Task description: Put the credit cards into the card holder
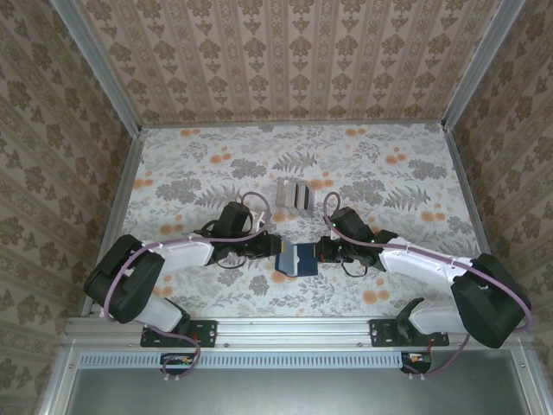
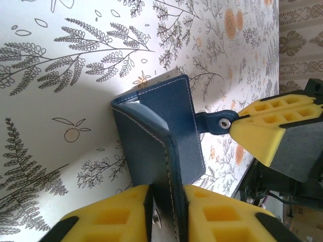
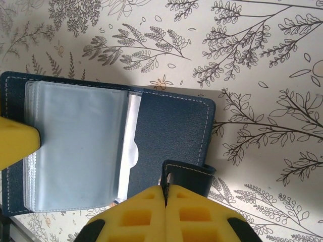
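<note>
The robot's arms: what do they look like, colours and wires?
The left arm and right arm have white links, bulky black joints and a looping lilac cable each. The left gripper and right gripper end in yellow pads with recessed cells, on black backing.

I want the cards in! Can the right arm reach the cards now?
Probably not yet: its jaws are shut on the strap of the wallet. The cards sit beyond it, nothing between, so it would have to let go first.

Bright, even light; soft shadows.
</note>
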You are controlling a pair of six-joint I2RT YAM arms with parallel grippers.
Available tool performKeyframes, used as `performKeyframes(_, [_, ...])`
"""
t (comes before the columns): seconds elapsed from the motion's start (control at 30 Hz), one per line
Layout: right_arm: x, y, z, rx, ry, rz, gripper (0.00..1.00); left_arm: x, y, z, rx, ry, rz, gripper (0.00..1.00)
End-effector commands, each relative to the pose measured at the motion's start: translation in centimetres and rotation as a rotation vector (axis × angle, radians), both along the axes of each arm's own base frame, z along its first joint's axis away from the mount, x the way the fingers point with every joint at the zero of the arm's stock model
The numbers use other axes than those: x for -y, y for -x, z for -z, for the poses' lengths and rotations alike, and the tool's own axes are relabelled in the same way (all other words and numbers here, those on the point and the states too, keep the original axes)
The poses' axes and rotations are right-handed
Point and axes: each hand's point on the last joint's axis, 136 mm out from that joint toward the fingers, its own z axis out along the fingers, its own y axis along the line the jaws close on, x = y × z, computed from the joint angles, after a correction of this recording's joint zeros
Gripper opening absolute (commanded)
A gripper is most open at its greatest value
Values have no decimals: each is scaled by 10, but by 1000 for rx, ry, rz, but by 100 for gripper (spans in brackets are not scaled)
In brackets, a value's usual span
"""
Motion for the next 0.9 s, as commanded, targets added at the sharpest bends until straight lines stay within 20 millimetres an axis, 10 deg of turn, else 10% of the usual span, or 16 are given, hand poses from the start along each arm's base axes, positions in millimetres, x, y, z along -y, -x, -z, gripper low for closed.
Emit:
performKeyframes(0.0, [3,-4,5,21,25,-1,0,1,-5,-2,10,4,2,19])
performKeyframes(0.33, [-24,-2,-31,134,-192,-82,62,3,-6,-5,-2,26,-7,15])
performKeyframes(0.6, [-11,1,-54,276,-198,9,76,1,-5,3,-57,6,-51,14])
performKeyframes(0.87, [-54,17,-57,209,-284,-118,74,7,-6,-5,-85,49,-61,15])
